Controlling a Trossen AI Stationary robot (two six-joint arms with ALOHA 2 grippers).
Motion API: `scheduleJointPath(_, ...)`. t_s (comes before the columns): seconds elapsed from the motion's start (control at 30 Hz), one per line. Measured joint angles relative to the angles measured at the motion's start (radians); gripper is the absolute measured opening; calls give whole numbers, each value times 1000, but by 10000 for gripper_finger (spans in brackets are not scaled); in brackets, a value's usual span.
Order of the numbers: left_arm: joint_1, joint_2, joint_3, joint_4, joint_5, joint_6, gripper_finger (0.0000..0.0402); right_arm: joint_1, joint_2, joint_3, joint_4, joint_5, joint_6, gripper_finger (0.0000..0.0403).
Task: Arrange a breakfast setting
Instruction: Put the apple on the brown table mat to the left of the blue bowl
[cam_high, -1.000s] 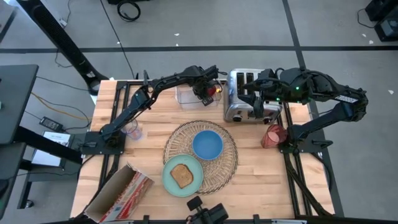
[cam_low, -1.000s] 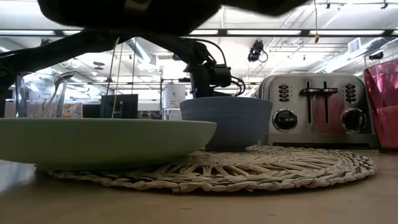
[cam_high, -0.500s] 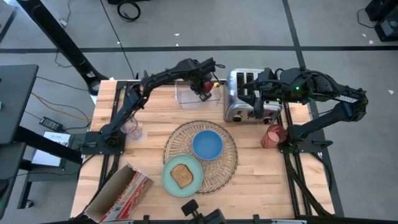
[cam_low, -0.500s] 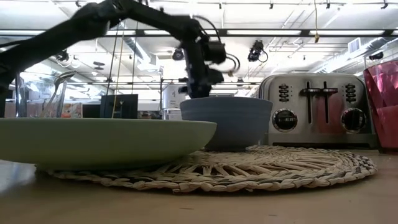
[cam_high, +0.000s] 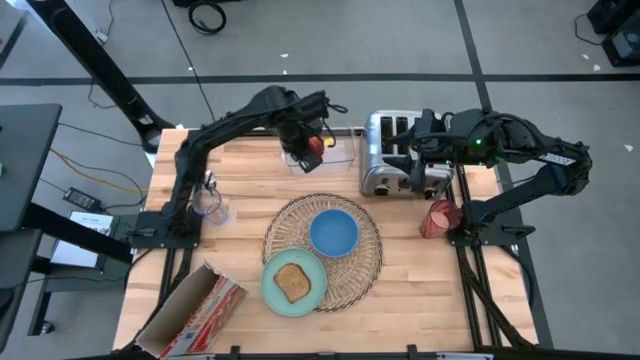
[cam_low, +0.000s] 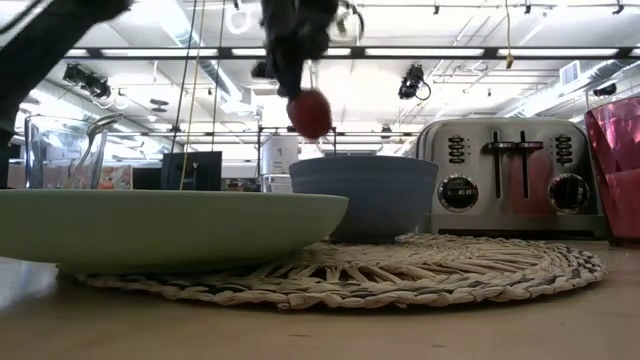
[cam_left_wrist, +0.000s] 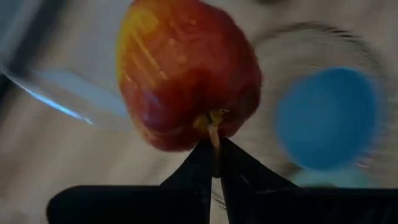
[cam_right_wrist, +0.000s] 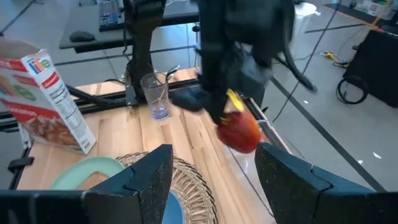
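Observation:
My left gripper (cam_high: 305, 136) is shut on a red apple (cam_high: 315, 143) and holds it high above the clear bin (cam_high: 335, 152) at the table's far side. The apple also shows in the low view (cam_low: 309, 112) and the right wrist view (cam_right_wrist: 239, 132). The blue bowl (cam_high: 333, 231) rests on the round wicker placemat (cam_high: 360, 265). The mint-green plate (cam_high: 270, 285), overlapping the mat's near left edge, carries the toast slice (cam_high: 292, 282). The pink cup (cam_high: 437, 218) stands at the right. My right gripper (cam_high: 414, 150) is open over the toaster (cam_high: 390, 170). My left gripper pinches the apple's stem (cam_left_wrist: 214, 129) between its two fingertips (cam_left_wrist: 193, 168). The fingers come from above, pointing down (cam_low: 285, 55). The apple hangs below them, stem end up, clear of the bin and the table.
A cereal box (cam_high: 190, 310) lies at the near left corner. A clear glass (cam_high: 210, 205) with a utensil in it stands at the left edge. The chrome toaster takes up the far right. Bare wood shows to the right of the placemat.
My left gripper has risen and gone toward the table's left edge, still shut on the apple. The apple has been lifted out of the clear bin and now hangs well above the bowl's rim in the low view.

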Motion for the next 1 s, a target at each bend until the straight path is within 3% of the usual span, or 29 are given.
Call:
scheduleJointPath(0.23,-125,-36,0,1,106,-170,20,2,0,0,-53,-77,2,228)
scheduleJointPath(0.43,-238,-36,-26,1,208,-215,20,24,0,0,-140,-139,62,216)
scheduleJointPath(0.8,-267,-264,-525,-1,274,-266,20,119,1,0,-204,-138,121,209)
scheduleJointPath(1.0,-224,-268,-697,52,313,-242,20,119,20,0,-169,-67,120,208)
